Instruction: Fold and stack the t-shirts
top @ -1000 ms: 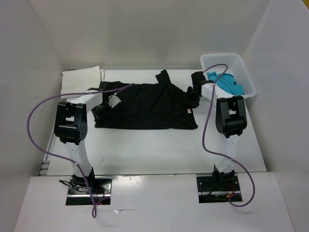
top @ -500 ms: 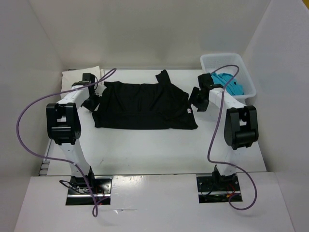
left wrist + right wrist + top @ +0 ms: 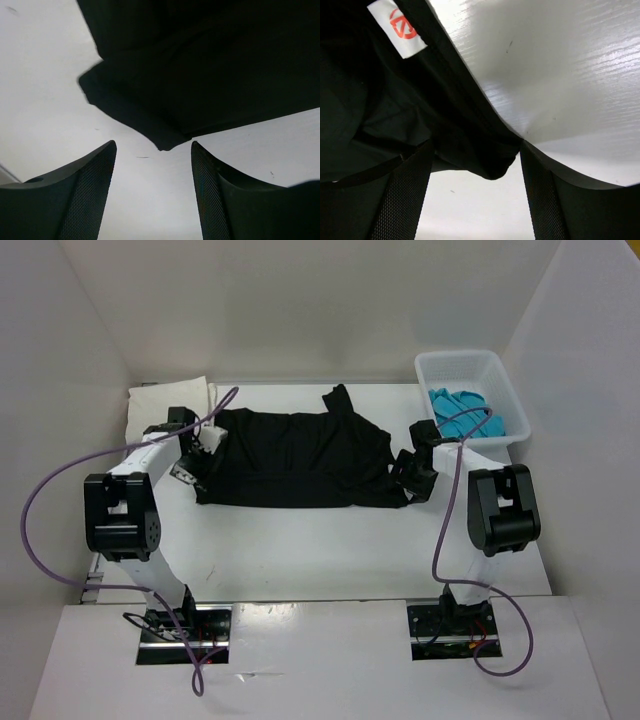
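**Lining up on the shirt's near corners**

Both arms are at the left and right ends of the black t-shirt [image 3: 300,455], which lies folded once in the far half of the worktop. Your left gripper [image 3: 152,150] now hangs with jaws apart over the shirt's corner toward the near left, nothing pinched yet. Your right gripper [image 3: 475,150] is likewise spread wide, with the shirt's near-right corner bunched between its fingers [image 3: 405,195]. You look set up for the next fold, near edge carried toward the far edge. The blue garment [image 3: 465,410] waits in the basket [image 3: 460,362] at the far right corner.
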